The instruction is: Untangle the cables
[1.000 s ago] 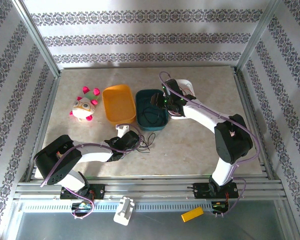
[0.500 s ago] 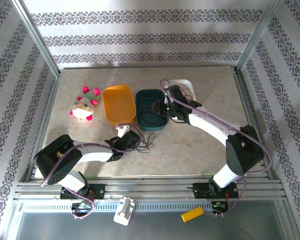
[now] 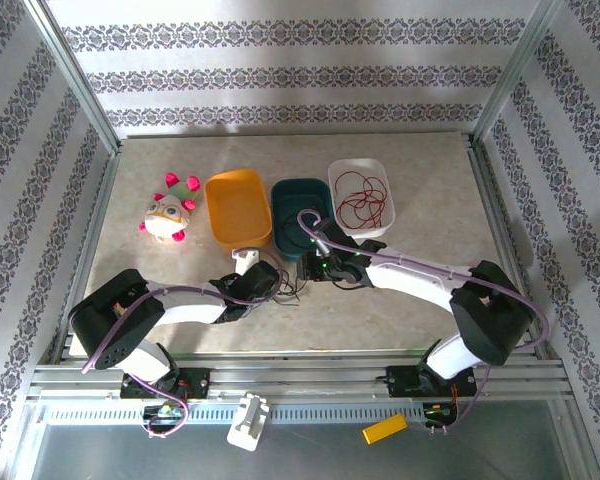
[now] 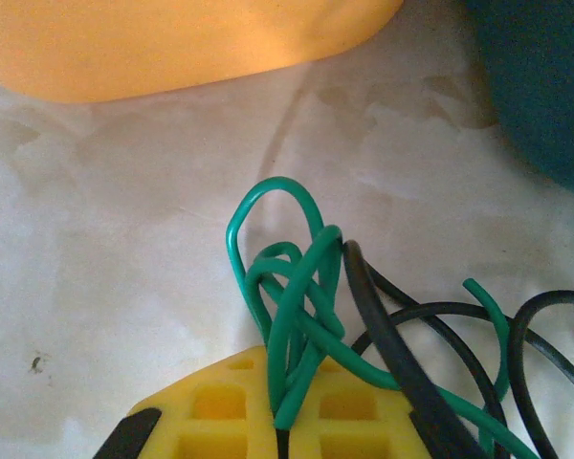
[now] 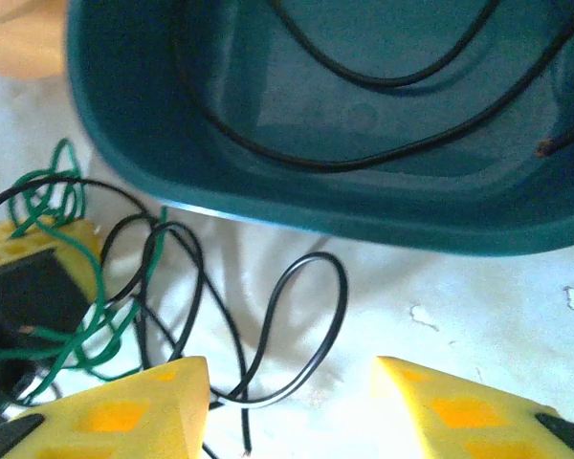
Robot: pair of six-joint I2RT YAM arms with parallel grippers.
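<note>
Mid-untangle: black still to be parted from green

The left gripper (image 4: 280,435) pinches the glossy green cable (image 4: 289,287) loops. The right gripper (image 5: 292,397) hangs spread over a thin black cable (image 5: 311,316) loop just near of the smooth teal tray (image 5: 383,225). Likely next: clamp black, draw it right.

No legible text (anywhere visible)

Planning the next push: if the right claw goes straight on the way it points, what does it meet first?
Most likely the black cable loop lying just ahead of the open right claw. Behind the loop stands the wall of the teal tray. Depth is hard to judge.
</note>
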